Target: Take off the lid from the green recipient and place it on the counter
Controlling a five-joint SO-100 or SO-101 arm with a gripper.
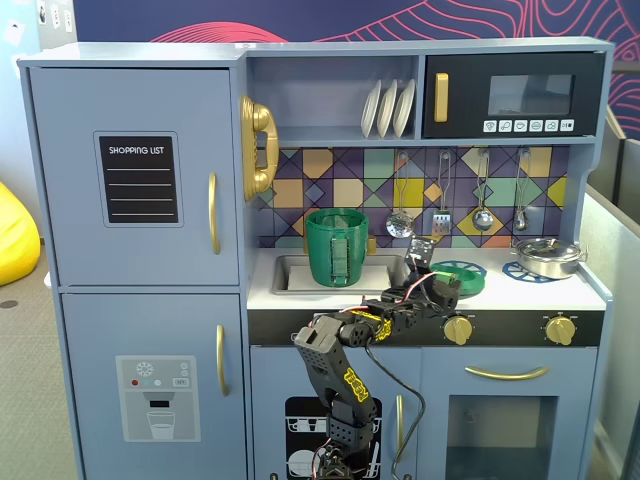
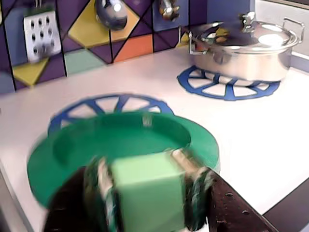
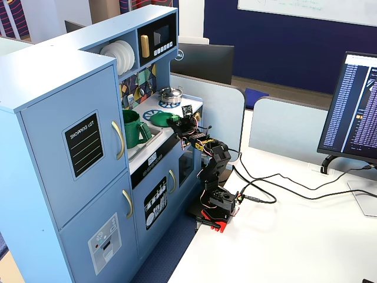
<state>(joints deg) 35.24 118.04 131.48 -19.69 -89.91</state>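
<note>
In the wrist view, the hand [image 2: 147, 193] is at the bottom centre of the frame and is clenched on the small green block handle of the lid [image 2: 72, 145], one finger on each side of the block. The lid is already off the green recipient [image 1: 337, 247], which stands open in the sink at the centre of a fixed view. The lid now lies over the nearer blue burner print [image 2: 108, 104], flat or almost flat on the counter [image 2: 251, 140]; whether it fully touches cannot be told, because the picture is blurred.

The step in hand seems to be the putting down. To do it well, the arm should keep the disc level and lower it until it rests fully, and only then open the fingers. The silver pot [image 2: 244, 46] at the upper right is well apart, so it is not in the way. After the release, the hand should rise straight up, so that the fingers do not drag the handle sideways.
</note>
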